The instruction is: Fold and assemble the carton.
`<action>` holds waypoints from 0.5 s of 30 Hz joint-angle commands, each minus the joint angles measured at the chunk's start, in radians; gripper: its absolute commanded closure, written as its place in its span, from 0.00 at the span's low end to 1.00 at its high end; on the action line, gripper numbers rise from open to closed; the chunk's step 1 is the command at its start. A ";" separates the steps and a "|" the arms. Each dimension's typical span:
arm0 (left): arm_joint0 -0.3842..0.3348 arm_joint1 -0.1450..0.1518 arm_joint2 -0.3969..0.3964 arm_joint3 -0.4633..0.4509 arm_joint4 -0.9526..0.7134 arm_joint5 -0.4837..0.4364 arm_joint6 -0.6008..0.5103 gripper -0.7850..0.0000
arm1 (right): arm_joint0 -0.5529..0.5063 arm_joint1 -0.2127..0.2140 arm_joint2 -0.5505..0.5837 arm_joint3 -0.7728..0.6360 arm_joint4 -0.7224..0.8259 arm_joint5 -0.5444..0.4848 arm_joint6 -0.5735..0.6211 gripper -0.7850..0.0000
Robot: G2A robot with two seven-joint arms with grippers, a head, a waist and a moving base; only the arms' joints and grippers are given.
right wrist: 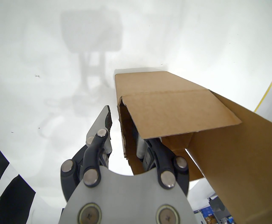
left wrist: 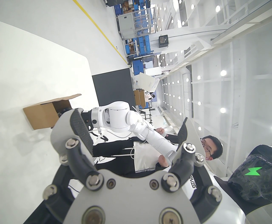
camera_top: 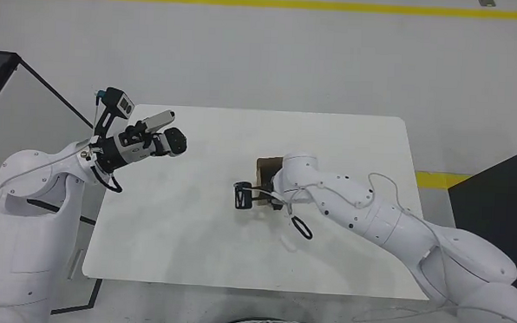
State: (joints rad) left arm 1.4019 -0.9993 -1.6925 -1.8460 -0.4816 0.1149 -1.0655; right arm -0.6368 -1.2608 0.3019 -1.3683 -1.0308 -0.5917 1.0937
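- Near the middle of the white tabletop (camera_top: 194, 237), the brown carton (camera_top: 268, 170) is standing upright. It is already opened out into a box shape, and its open end is facing up.
- The right hand (right wrist: 122, 129) is sitting at that open end with its jaws parted, straddling one side wall. One of its fingers (right wrist: 102, 125) is showing outside the wall with a gap to the board, and the other is reaching inside beneath a loose flap (right wrist: 180, 114). It is gripping nothing yet.
- The left hand (left wrist: 129, 122) is hanging spread wide and empty above the left part of the tabletop, well apart from the carton.
- The carton is looking like empty corrugated board, so it is probably very light. The panels are likely stiff across their faces but willing to hinge along the scored creases.
- A hard pinch is likely to dent the raw edges. A light push is likely to send the whole box skating, since nothing is weighing it down.
- The best hold is probably on a side wall close to the open end, where the right hand is already sitting. That would leave the flaps free to be pressed over at their creases.
- The tabletop is looking smooth, flat and matte, offering little friction, so one hand will probably be needed to steady the box.
- Around it, pale floor is running out to a yellow line (camera_top: 265, 2). Shelving with blue bins (left wrist: 138, 25) is standing far off in the hall.
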 commanded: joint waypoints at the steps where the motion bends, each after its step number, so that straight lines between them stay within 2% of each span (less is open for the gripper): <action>1: 0.000 0.000 0.000 0.000 0.000 0.000 0.000 0.00 | -0.001 0.002 0.009 -0.013 0.000 0.003 0.009 0.64; 5: 0.000 0.000 0.000 0.000 0.000 0.000 0.000 0.00 | -0.005 0.016 0.049 -0.062 0.015 0.014 0.033 0.60; 8: 0.000 0.000 0.000 0.000 0.000 0.000 0.000 0.00 | -0.019 0.039 0.096 -0.116 0.026 0.025 0.056 0.45; 15: 0.000 0.000 0.000 0.000 0.000 0.000 0.000 0.00 | -0.103 0.119 0.273 -0.260 0.075 0.037 0.059 0.41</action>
State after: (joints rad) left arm 1.4019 -0.9993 -1.6925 -1.8460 -0.4816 0.1149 -1.0655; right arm -0.7233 -1.1543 0.5428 -1.6091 -0.9640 -0.5548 1.1569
